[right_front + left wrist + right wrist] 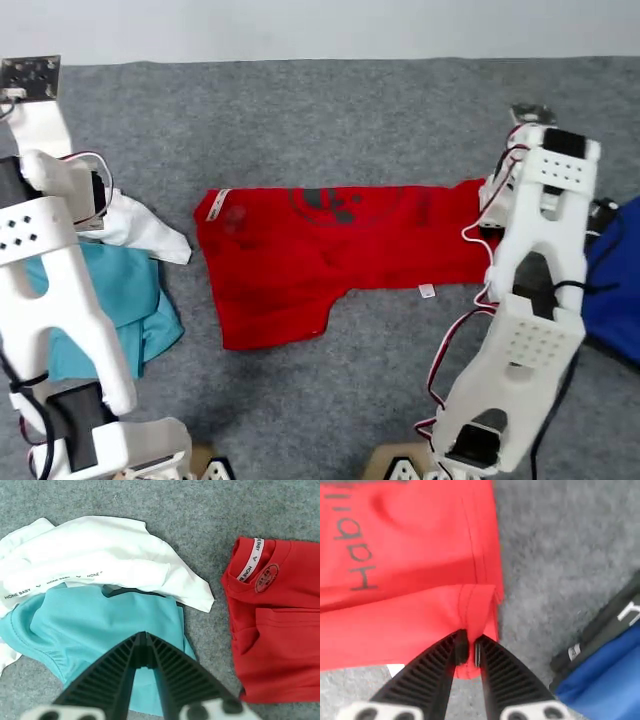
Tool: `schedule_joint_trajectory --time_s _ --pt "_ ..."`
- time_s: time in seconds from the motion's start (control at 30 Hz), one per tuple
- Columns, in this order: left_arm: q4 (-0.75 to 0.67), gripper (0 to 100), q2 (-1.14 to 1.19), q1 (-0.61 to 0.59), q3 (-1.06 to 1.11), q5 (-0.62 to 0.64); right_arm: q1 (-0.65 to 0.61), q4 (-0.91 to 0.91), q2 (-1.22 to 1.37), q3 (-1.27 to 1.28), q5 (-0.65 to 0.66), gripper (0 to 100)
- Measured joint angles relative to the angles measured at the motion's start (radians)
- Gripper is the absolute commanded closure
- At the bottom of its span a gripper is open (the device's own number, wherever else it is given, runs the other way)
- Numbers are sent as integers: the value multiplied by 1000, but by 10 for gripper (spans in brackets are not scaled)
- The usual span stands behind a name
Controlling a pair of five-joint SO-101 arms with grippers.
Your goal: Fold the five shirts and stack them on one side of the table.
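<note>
I noted the red shirt (320, 250) lay mid-table, long axis running arm to arm. Right gripper (468, 652) was clamped on its hem at the right end. Left gripper (146, 640), closed and empty, hung over the teal shirt (100, 625), with the red shirt's other end near.

- You have bright, even light from overhead across the grey table (300, 100).
- Shadows are soft and thin: one hugs the red shirt (300, 250) along its near hem.
- A darker band sits under the white shirt (110, 560) where it overlaps the teal shirt (100, 625).
- The right arm (550, 225) is evenly lit.
</note>
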Motion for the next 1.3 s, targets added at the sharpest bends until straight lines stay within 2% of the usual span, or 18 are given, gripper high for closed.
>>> schedule_joint_trajectory --time_s 0.27,0.47,0.73,0.83,1.07,1.3 --pt "0 998 0 0 0 0 6 77 0 0 0 973" --pt "0 998 0 0 0 0 6 114 0 0 2 775" --pt "2 998 0 0 0 0 5 123 0 -28 2 772" --pt "2 998 0 0 0 0 -3 71 0 -28 2 772" --pt "2 998 0 0 0 0 -44 -178 29 -28 5 772" --pt "2 998 0 0 0 0 -98 -302 43 -28 6 772"
